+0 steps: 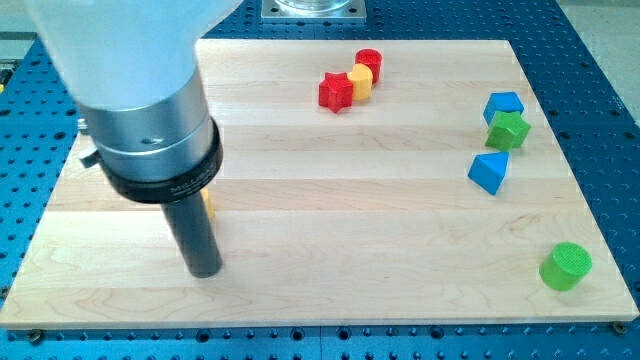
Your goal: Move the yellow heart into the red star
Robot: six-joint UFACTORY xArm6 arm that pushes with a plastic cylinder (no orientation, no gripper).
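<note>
a yellow block (208,203) shows only as a sliver behind the rod, left of board centre. my tip (205,270) moves just below it. no pincer fitted; nothing held. red star (337,91) sits top centre, touching the yellow heart (361,81).

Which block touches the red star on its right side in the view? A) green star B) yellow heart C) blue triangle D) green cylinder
B: the small yellow heart sits against the red star, between it and the red cylinder.
</note>
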